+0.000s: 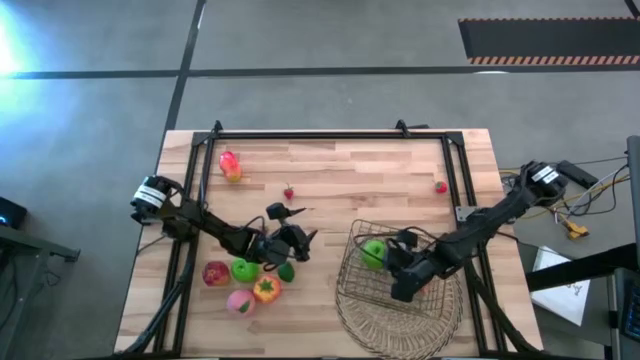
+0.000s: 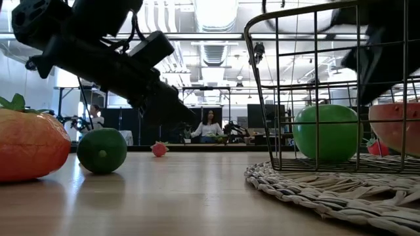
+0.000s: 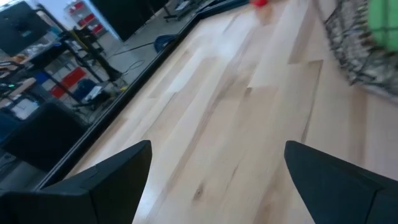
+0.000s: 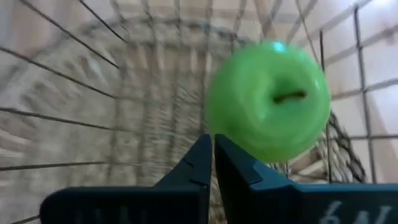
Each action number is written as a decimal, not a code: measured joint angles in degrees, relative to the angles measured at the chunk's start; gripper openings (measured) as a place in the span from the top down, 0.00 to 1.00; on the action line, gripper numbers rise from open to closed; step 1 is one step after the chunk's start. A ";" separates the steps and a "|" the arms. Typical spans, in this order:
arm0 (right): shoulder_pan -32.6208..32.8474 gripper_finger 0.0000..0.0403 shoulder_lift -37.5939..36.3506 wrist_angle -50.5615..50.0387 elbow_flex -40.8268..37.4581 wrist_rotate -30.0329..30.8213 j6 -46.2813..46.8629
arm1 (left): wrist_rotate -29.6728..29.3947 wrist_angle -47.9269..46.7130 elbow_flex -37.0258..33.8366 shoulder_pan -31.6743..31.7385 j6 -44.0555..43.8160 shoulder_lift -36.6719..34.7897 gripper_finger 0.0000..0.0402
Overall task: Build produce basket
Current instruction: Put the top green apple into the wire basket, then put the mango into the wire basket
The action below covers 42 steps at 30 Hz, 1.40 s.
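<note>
The copper wire basket [image 1: 352, 262] stands on a round woven mat [image 1: 400, 322]. A green apple [image 4: 267, 99] lies in the basket [image 2: 302, 85]; it also shows in the high view [image 1: 373, 252] and the low view [image 2: 326, 132]. My right gripper [image 4: 213, 155] is down inside the basket, shut, its tips right at the apple. My left gripper [image 3: 217, 180] is open and holds nothing; it hovers over bare table [image 1: 300, 240] beside a cluster of produce: red [image 1: 215, 272], green [image 1: 243, 268], pink [image 1: 240, 300] and orange [image 1: 265, 290]. My right gripper's shut fingertips [image 4: 205, 152] stand against the near side of the green apple; I cannot tell whether they touch it. Nothing is between the fingers.
A pink-yellow piece [image 1: 230, 165] lies near the far left corner. Two tiny red berries [image 1: 288, 192] [image 1: 441, 187] rest on the far half of the table. A pink-red fruit [image 2: 394, 128] shows through the basket wires. People sit in the room beyond the table.
</note>
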 joint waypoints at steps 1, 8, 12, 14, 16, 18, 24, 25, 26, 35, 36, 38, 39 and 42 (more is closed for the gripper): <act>-0.33 0.98 0.87 -1.06 0.14 -0.30 0.43 | 1.16 0.02 0.37 -0.01 -0.03 0.00 0.13; -2.10 0.98 4.57 -6.94 2.39 -0.14 1.81 | 8.15 4.29 3.76 0.01 -0.06 2.71 0.13; -2.85 0.98 5.20 -6.85 3.49 0.45 -0.10 | 13.03 8.12 6.94 -0.01 2.92 6.52 0.13; -2.99 0.98 5.40 -6.72 3.82 2.16 -0.76 | 15.87 8.08 9.02 -0.01 3.14 8.48 0.13; -2.98 0.98 5.41 -6.73 3.97 4.33 -0.95 | 18.12 8.14 11.04 -0.03 3.92 10.55 0.13; -2.98 0.98 5.41 -6.58 4.15 6.15 -1.45 | 19.36 8.05 12.91 -0.05 5.43 12.29 0.13; -2.98 0.98 5.41 -6.01 4.15 7.60 -1.81 | 20.60 7.11 17.12 -0.12 6.32 14.97 0.13; -2.98 0.98 5.41 -5.90 4.15 7.58 -1.83 | 20.84 7.11 17.25 -0.12 6.30 14.97 0.13; -2.98 0.98 5.41 -5.77 4.15 7.55 -1.84 | 21.32 7.16 17.29 -0.12 6.30 14.97 0.13; -1.44 0.98 2.66 -7.09 4.15 4.43 -1.71 | 21.52 5.35 16.56 -0.28 8.36 14.30 0.13; -1.16 0.98 1.85 -6.94 4.15 4.57 -1.43 | 21.54 4.07 16.53 -0.32 8.65 13.96 0.13; -0.56 0.98 0.22 -6.95 4.15 5.81 -0.83 | 21.51 0.80 16.42 -0.31 8.72 12.60 0.13; -0.17 0.98 -0.70 -6.95 4.15 6.86 -0.59 | 21.44 -0.48 16.42 -0.31 8.72 11.92 0.13; 1.34 0.98 -3.15 -6.64 4.17 12.94 -0.77 | 19.29 -6.06 16.12 -0.36 8.71 8.76 0.13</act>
